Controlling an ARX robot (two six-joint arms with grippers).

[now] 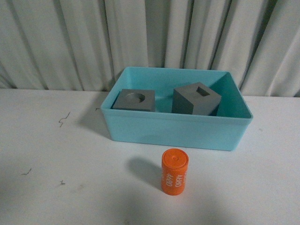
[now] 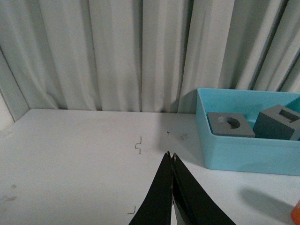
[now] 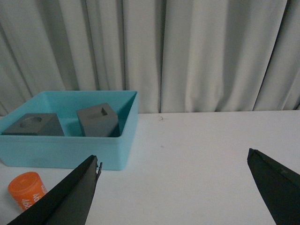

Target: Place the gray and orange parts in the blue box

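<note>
Front view: the round-recess cube (image 1: 135,100) and square-recess cube (image 1: 196,99) sit inside the blue box (image 1: 173,131), upper centre; the orange cylinder (image 1: 175,172) rests on the table (image 1: 56,178) below it, apart. Only the wrist views show my tools: left gripper (image 2: 171,156) pinched together, empty; right gripper (image 3: 173,158) spread wide. The left wrist view crops the cylinder at lower right.

orange cylinder (image 1: 175,171) clear all round, blue box (image 1: 178,133) wall just behind

orange cylinder (image 2: 296,213) mostly cropped, round-recess cube (image 1: 135,100) base hidden by blue box (image 1: 173,131) wall

Orange cylinder (image 3: 26,190) beside blue box (image 3: 70,152)
</note>
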